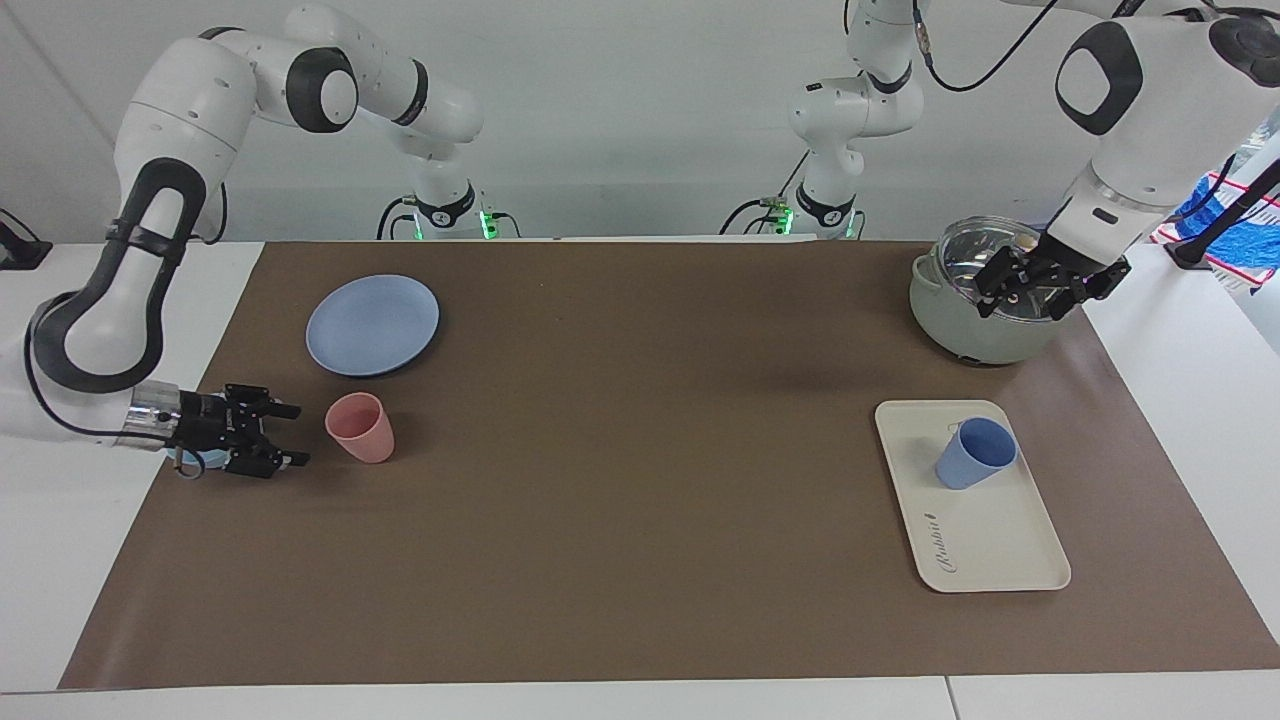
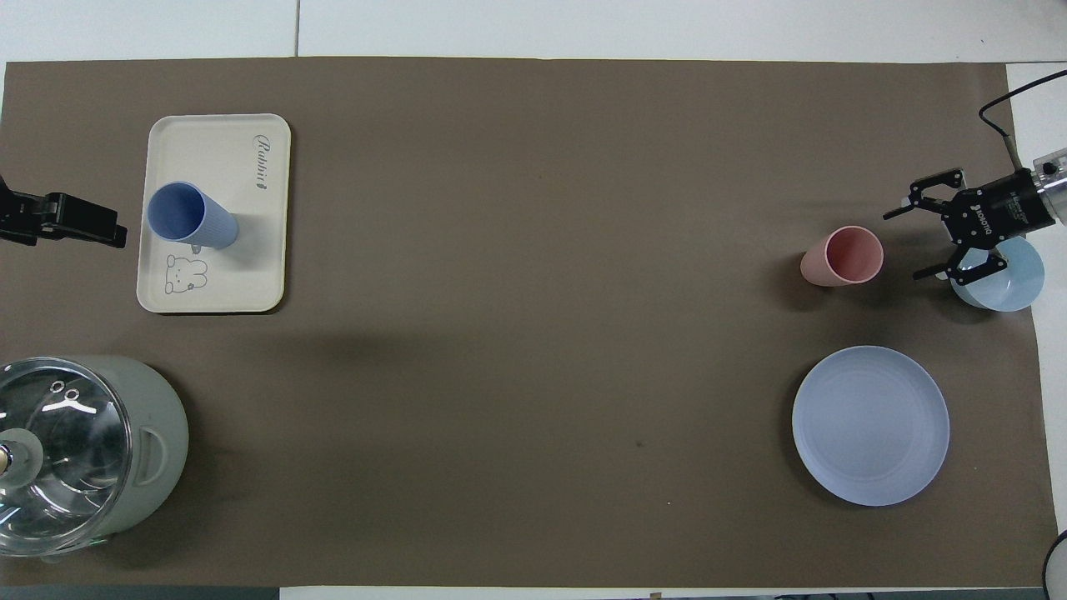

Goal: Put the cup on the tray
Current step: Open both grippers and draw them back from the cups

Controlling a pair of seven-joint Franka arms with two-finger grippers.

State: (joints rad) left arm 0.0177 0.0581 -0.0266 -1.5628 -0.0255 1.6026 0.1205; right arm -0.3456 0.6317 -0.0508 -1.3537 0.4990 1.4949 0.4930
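The periwinkle-blue cup (image 1: pixel 975 453) stands mouth up on the cream-white tray (image 1: pixel 1000 545), at the left arm's end of the table. It also shows in the overhead view (image 2: pixel 190 217), beside the tray's rabbit drawing, on the tray (image 2: pixel 242 158). Nothing holds the cup. My left gripper (image 1: pixel 1040 290) is open and raised in the air beside the tray; in the overhead view its tip (image 2: pixel 112 233) shows beside the tray. My right gripper (image 1: pixel 295 435) (image 2: pixel 913 242) is open, low over the mat, a short gap from the pink tumbler (image 1: pixel 360 427) (image 2: pixel 842 256).
A grey-green pot with a glass lid (image 1: pixel 975 300) (image 2: pixel 79 454) stands nearer to the robots than the tray. A round blue plate (image 1: pixel 372 325) (image 2: pixel 870 425) and a light-blue bowl (image 2: pixel 1004 279) lie at the right arm's end.
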